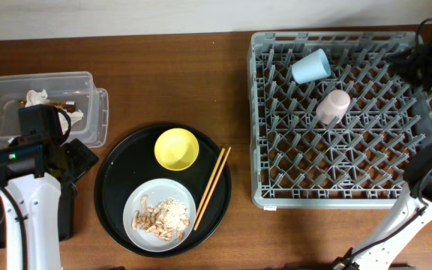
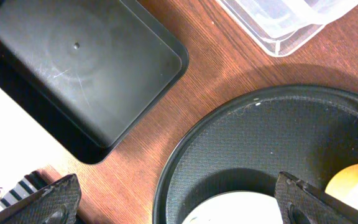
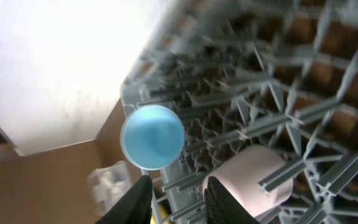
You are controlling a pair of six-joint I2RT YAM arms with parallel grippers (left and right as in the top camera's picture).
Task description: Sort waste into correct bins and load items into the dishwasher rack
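Observation:
The grey dishwasher rack (image 1: 268, 196) holds a light blue cup (image 1: 311, 66) on its side and a pink cup (image 1: 333, 106) beside it. My right gripper (image 3: 178, 199) hovers over the rack's far right corner. Its fingers stand slightly apart with nothing between them, and the blue cup (image 3: 152, 137) and pink cup (image 3: 253, 177) lie beyond. A yellow bowl (image 1: 176, 148), a plate (image 1: 156, 191) with food scraps (image 1: 160, 216) and chopsticks (image 1: 212, 187) lie on the round black tray (image 1: 115, 180). My left gripper (image 2: 180, 202) is wide open above that tray's left rim.
The clear tub (image 1: 88, 79) at the far left holds crumpled white tissue (image 1: 36, 97) and a brown wrapper (image 1: 70, 112). The flat black tray (image 2: 86, 68) sits in front of the tub, mostly under my left arm in the overhead view.

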